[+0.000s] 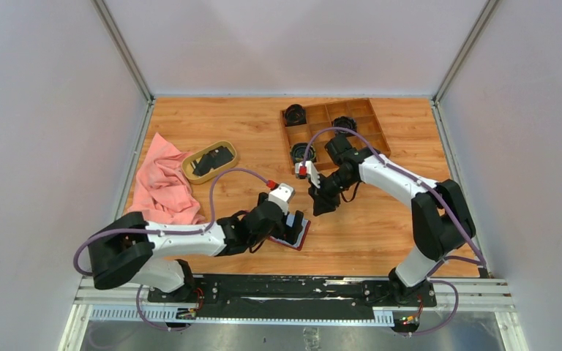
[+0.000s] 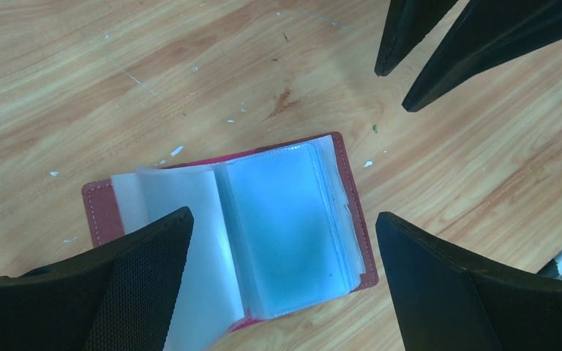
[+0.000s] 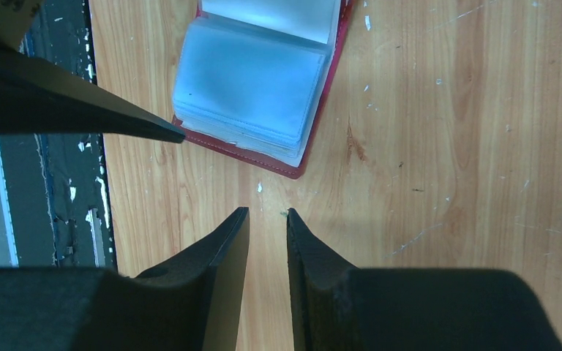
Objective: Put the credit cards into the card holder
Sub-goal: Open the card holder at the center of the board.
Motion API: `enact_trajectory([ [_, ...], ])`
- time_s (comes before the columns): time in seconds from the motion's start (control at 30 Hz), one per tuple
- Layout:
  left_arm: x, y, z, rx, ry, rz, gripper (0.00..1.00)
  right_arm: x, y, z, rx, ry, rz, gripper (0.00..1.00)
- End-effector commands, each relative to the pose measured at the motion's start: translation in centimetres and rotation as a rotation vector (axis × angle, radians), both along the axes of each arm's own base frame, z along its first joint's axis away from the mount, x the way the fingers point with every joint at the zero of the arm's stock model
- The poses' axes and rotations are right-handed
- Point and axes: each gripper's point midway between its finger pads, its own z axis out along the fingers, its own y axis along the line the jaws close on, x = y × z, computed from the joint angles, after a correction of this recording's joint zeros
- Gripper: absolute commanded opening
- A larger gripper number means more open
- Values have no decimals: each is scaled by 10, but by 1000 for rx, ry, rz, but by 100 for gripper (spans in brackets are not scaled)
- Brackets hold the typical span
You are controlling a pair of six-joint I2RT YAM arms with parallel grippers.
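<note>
While card holder (image 2: 293,241) lies open at near edge, left gripper (image 2: 284,218) straddles it, fingers wide, empty; right gripper (image 3: 267,213) just beyond, narrow gap, empty. Farther left, we read dark shapes in tan dish (image 1: 186,167) as credit cards (image 1: 212,161); left arm nearer.

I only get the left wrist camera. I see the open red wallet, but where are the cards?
Observer: Dark cards lie in an oval dish, farther back and to the left of the wallet.
Operator: What are those two black points at the top of my picture?
Observer: That's the right gripper. Its fingers are slightly apart, with nothing between them.
Operator: Is anything else near the dish?
Observer: A pink cloth lies crumpled right beside it, on its left.
</note>
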Motion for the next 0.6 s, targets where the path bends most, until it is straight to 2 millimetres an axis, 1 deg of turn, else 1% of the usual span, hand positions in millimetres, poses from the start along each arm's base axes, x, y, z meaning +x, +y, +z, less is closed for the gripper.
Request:
enact_trajectory([
  [0.0, 2, -1, -15, 77, 27, 36, 100, -1, -2, 2, -12, 32, -14, 29],
  [0.3, 4, -3, -44, 198, 79, 46, 99, 0, -2, 0, -19, 35, -16, 29],
  [0.57, 2, -1, -52, 214, 94, 46, 94, 0, -2, 0, -18, 40, -15, 29],
])
